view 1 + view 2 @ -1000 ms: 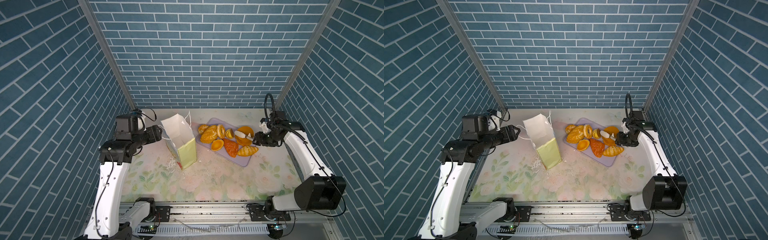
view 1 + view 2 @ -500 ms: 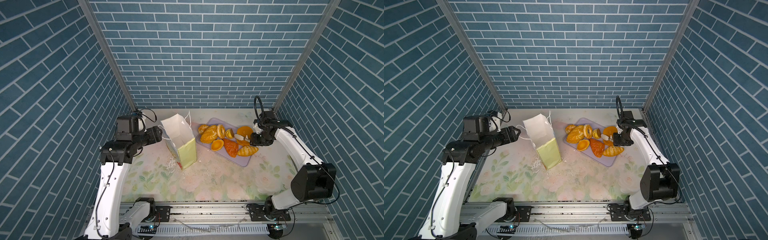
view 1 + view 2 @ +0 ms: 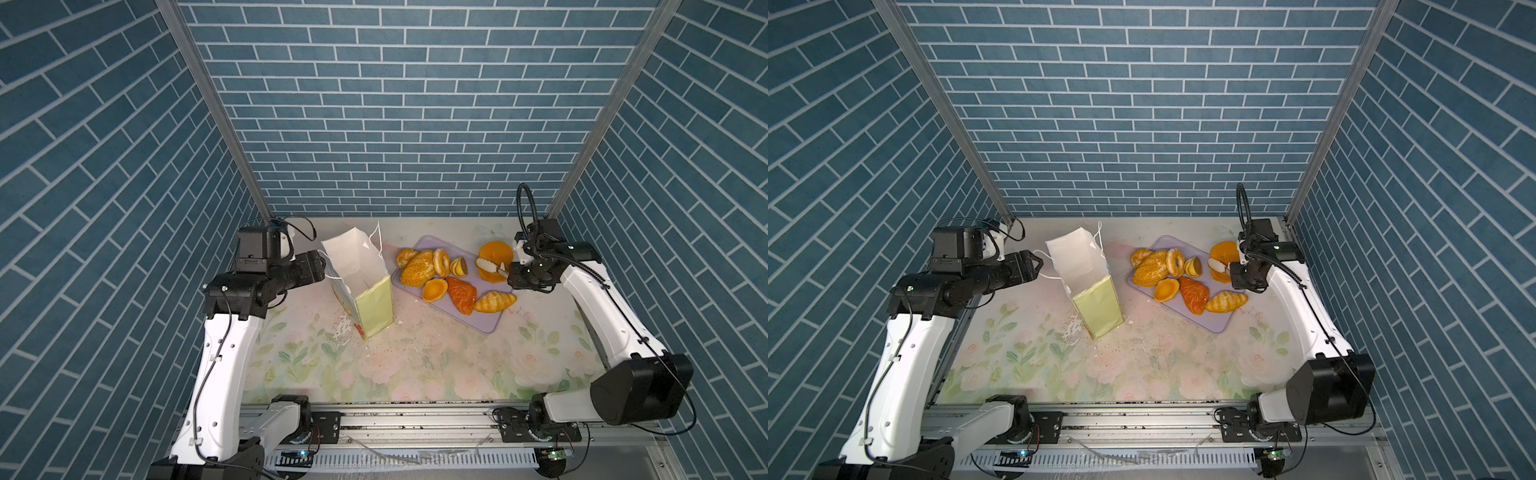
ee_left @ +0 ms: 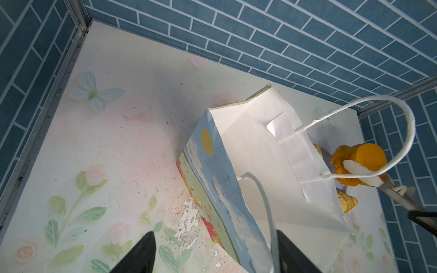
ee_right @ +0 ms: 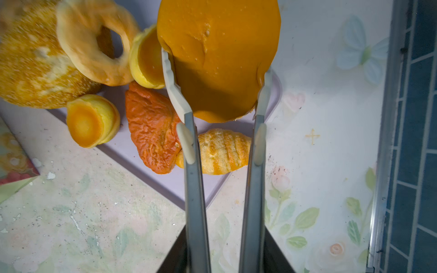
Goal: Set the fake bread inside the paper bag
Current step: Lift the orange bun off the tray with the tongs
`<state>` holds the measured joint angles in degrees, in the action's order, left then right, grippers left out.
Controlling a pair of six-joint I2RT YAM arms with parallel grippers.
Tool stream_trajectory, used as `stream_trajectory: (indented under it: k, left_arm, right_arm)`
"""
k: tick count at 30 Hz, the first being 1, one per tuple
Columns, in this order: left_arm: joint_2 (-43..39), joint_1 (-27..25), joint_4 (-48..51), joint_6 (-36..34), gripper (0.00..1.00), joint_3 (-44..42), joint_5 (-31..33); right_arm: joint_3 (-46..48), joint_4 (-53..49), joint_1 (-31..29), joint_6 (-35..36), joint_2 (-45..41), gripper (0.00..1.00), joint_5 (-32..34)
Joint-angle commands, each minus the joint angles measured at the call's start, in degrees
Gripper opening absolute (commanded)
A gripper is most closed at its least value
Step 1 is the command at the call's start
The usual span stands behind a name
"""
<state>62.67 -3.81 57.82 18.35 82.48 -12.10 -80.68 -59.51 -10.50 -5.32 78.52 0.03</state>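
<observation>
The paper bag [image 3: 361,266] [image 3: 1088,266] stands open at the table's left middle, white inside, with a blue side [image 4: 212,170]. My left gripper [image 3: 320,266] [image 3: 1036,264] [image 4: 215,234] is open at the bag's left rim, a cord handle by one finger. Fake bread lies on the lavender tray [image 3: 478,320] [image 3: 1208,322]: a seeded loaf [image 3: 417,268], bagel [image 3: 441,262], tart shell [image 3: 434,289] and two croissants [image 3: 462,294]. My right gripper [image 3: 490,266] [image 3: 1219,265] [image 5: 216,66] is shut on the orange pancake stack [image 3: 494,251] [image 5: 220,35] over the tray's far right corner.
Blue brick walls close in the table on three sides, and the right wall [image 5: 413,118] is close to my right arm. White flakes [image 3: 345,332] lie on the floral tabletop beside the bag. The metal rail [image 3: 415,419] runs along the front edge.
My right gripper closed on the orange pancake stack. The left arm and the bag have not moved.
</observation>
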Motion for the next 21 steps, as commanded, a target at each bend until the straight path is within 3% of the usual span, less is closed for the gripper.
stream_trajectory:
  k: [1,8,14,21]
  left_arm:
    - [0.6,-1.5,1.3,-0.9,0.78,2.1,1.1]
    - [6.0,-2.8,2.0,-1.4,0.73,5.4,0.3]
    - [10.0,-2.8,2.3,-1.5,0.45,8.0,-0.7]
    - [9.9,-2.4,1.7,-0.1,0.26,6.4,-0.2]
  right_arm:
    - [-5.6,1.0,-0.5,-1.3,-5.8,0.31,-0.4]
    - [-17.6,2.1,-5.8,-1.5,-5.2,0.31,-10.9]
    - [-31.9,2.8,-15.9,1.0,1.4,0.29,-14.0]
    - [-55.6,-5.8,-25.9,5.8,14.9,0.29,-17.3]
